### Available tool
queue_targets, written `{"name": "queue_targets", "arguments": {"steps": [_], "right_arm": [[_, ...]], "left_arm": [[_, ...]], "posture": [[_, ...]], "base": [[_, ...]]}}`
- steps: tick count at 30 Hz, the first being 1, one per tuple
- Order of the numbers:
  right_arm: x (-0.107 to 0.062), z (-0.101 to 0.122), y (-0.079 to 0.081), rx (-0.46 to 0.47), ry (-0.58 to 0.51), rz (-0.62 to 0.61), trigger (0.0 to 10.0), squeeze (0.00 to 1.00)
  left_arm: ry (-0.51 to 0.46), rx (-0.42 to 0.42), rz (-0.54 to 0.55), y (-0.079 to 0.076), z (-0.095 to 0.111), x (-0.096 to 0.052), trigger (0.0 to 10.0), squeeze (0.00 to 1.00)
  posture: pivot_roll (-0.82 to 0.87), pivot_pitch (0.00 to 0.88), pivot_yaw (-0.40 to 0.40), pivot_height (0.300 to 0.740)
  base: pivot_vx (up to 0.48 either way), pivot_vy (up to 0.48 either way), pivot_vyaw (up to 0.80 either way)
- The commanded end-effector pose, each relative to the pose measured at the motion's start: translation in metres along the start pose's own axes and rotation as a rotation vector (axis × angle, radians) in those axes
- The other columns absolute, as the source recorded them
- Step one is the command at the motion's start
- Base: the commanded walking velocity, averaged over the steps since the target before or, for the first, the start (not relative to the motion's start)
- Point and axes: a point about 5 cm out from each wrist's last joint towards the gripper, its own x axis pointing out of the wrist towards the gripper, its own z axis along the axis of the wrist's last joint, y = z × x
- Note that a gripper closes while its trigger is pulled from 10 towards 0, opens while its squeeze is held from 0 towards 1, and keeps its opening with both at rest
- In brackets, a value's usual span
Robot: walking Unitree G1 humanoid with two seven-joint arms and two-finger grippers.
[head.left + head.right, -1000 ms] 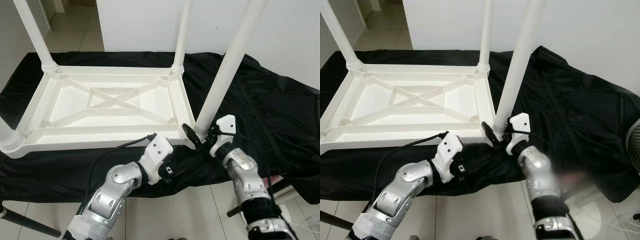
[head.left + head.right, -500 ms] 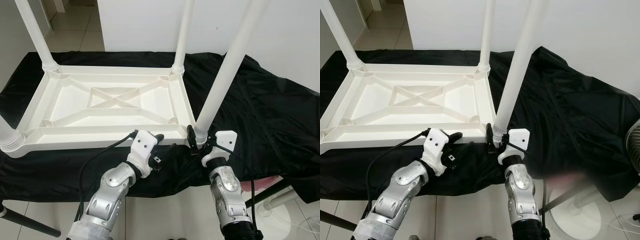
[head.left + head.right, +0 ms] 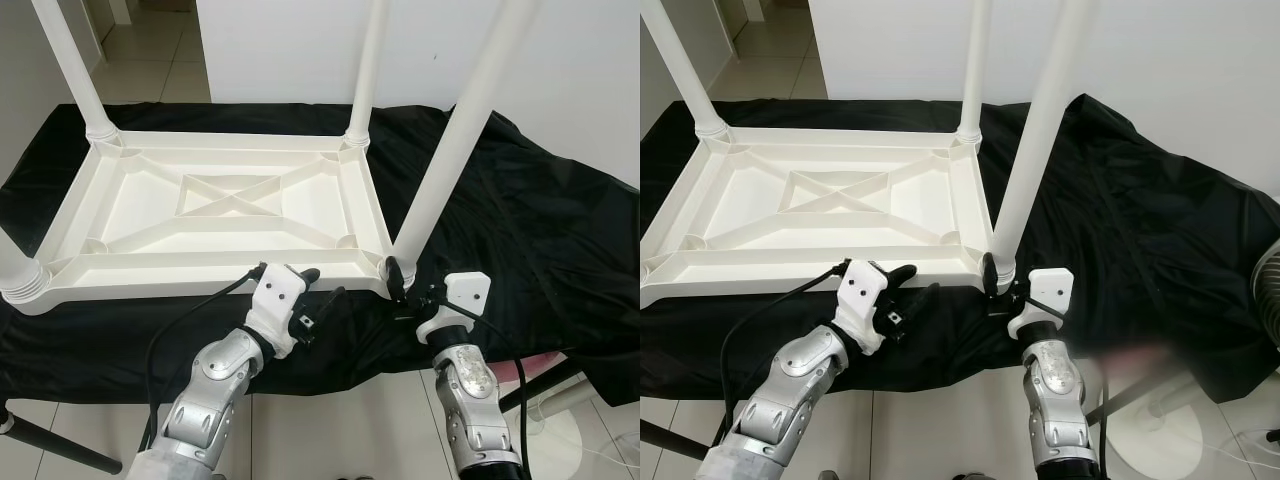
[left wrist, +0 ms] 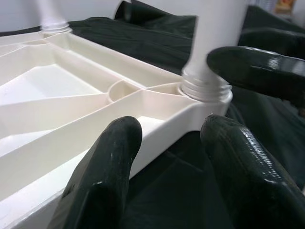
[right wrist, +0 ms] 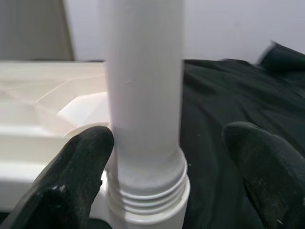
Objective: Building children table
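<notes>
The right claw [image 5: 147, 191] has let go of the near-right leg [image 3: 440, 180], its fingers now spread around the threaded base. The left claw [image 3: 318, 300], spread too, hovers beside the upturned children table [image 3: 215, 205]; this leg looks seated.

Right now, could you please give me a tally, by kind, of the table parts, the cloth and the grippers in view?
White table legs: 4
White upside-down tabletop: 1
Black cloth: 1
Grippers: 2, left gripper and right gripper
Total: 8
</notes>
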Motion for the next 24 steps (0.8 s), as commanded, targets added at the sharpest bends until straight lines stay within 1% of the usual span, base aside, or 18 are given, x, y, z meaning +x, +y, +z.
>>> {"name": "queue_targets", "arguments": {"steps": [1,2,3,6,7,9,12,14,15,16,18,20,21,22,24], "right_arm": [[0.003,-0.001,-0.002,0.001,0.013,0.029,10.0,0.0],[0.003,-0.001,-0.002,0.001,0.013,0.029,10.0,0.0],[0.006,-0.001,-0.006,-0.017,0.02,0.05,10.0,0.0],[0.008,-0.001,-0.008,-0.028,0.025,0.062,10.0,0.0],[0.013,-0.002,-0.013,-0.043,0.047,0.096,10.0,0.0],[0.013,-0.002,-0.013,-0.043,0.047,0.096,10.0,0.0],[0.016,-0.004,-0.014,-0.046,0.062,0.135,10.0,0.0],[0.016,-0.004,-0.014,-0.046,0.062,0.135,10.0,0.0],[0.018,-0.004,-0.014,-0.044,0.069,0.168,10.0,0.0],[0.018,-0.004,-0.014,-0.044,0.069,0.168,10.0,0.0],[0.024,-0.005,-0.013,-0.054,0.085,0.244,10.0,0.0],[0.024,-0.005,-0.013,-0.054,0.085,0.244,10.0,0.0],[0.027,-0.005,-0.011,-0.058,0.094,0.287,10.0,0.0],[0.027,-0.005,-0.011,-0.058,0.094,0.287,10.0,0.0],[0.032,-0.007,-0.009,-0.07,0.109,0.332,10.0,0.0]], "left_arm": [[-0.009,-0.001,-0.094,-0.008,0.003,0.002,10.0,0.0],[-0.009,-0.001,-0.094,-0.008,0.003,0.002,10.0,0.0],[-0.003,0.018,-0.129,-0.012,0.003,0.003,10.0,0.0],[0.002,0.032,-0.153,-0.016,0.002,0.003,10.0,0.0],[0.004,0.034,-0.201,-0.026,0.001,0.004,10.0,0.0],[0.004,0.034,-0.201,-0.026,0.001,0.004,10.0,0.0],[0.001,0.022,-0.223,-0.032,0.001,0.005,10.0,0.0],[0.001,0.022,-0.223,-0.032,0.001,0.005,10.0,0.0],[0.0,0.02,-0.224,-0.034,0.001,0.007,10.0,0.0],[0.0,0.02,-0.224,-0.034,0.001,0.007,10.0,0.0],[0.003,0.029,-0.229,-0.034,0.002,0.01,10.0,0.0],[0.003,0.029,-0.229,-0.034,0.002,0.01,10.0,0.0],[0.006,0.048,-0.234,-0.034,0.002,0.012,10.0,0.0],[0.006,0.048,-0.234,-0.034,0.002,0.012,10.0,0.0],[0.008,0.064,-0.238,-0.034,0.003,0.015,10.0,0.0]], "posture": [[-0.07,0.065,-0.044,0.74],[-0.07,0.065,-0.044,0.74],[-0.06,0.067,-0.05,0.74],[-0.06,0.067,-0.05,0.74],[-0.06,0.068,-0.049,0.74],[-0.06,0.068,-0.049,0.74],[-0.06,0.068,-0.044,0.74],[-0.06,0.068,-0.044,0.74],[-0.06,0.068,-0.043,0.74],[-0.06,0.068,-0.043,0.74],[-0.06,0.068,-0.04,0.74],[-0.06,0.068,-0.04,0.74],[-0.06,0.069,-0.038,0.74],[-0.06,0.069,-0.038,0.74],[-0.06,0.067,-0.034,0.74]], "base": [[0.0,0.0,0.0],[0.0,0.0,0.0],[0.0,0.0,0.0],[0.0,0.0,0.0],[0.0,0.0,0.0],[0.0,0.0,0.0],[0.0,0.0,0.0],[0.0,0.0,0.0],[0.0,0.0,0.0],[0.0,0.0,0.0],[0.0,0.0,0.0],[0.0,0.0,0.0],[0.0,0.0,0.0],[0.0,0.0,0.0],[0.0,0.0,0.0]]}}
